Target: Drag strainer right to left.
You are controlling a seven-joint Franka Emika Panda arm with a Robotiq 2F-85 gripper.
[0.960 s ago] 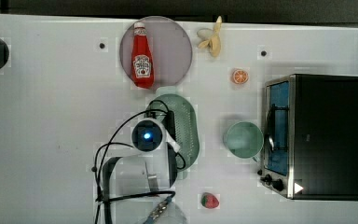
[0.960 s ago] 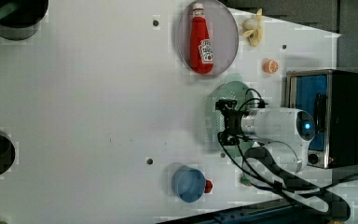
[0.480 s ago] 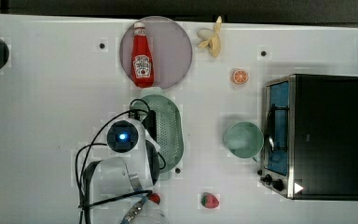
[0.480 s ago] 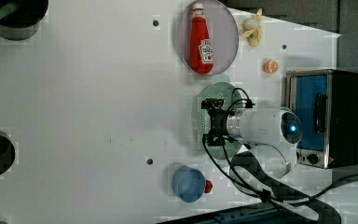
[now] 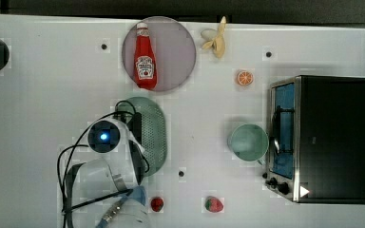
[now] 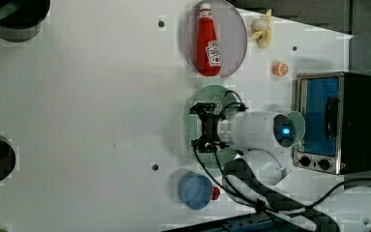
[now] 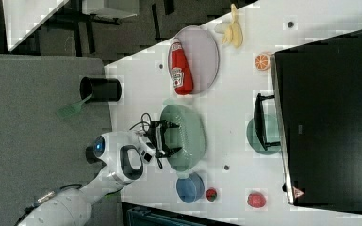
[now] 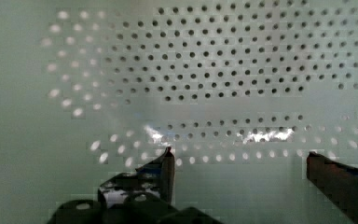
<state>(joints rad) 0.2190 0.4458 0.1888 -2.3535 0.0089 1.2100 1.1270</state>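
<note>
The pale mint-green strainer (image 5: 153, 135) lies on the white table just below the grey-lilac plate in the top view; it also shows in the left view (image 6: 211, 94) and the right view (image 7: 188, 136). My gripper (image 6: 204, 126) reaches down into its bowl from the top view's left side, open wide, with nothing pinched between the fingers. The right view shows the gripper (image 7: 168, 138) over the strainer's near wall. In the wrist view the gripper (image 8: 240, 159) has both fingertips (image 8: 168, 161) close against the strainer's (image 8: 214, 70) perforated inside. My arm hides the strainer's left edge in the top view.
A plate (image 5: 180, 47) bearing a ketchup bottle (image 5: 145, 59) sits just above the strainer in the top view. To the top view's right are a mint cup (image 5: 248, 141), a toaster oven (image 5: 321, 137), an orange slice (image 5: 244, 78) and a banana (image 5: 217, 40). A strawberry (image 5: 214, 204) and a blue bowl (image 6: 195, 191) lie near the front.
The arm and the strainer have slid together toward the top view's left, away from the mint cup. The gripper has stayed open.
</note>
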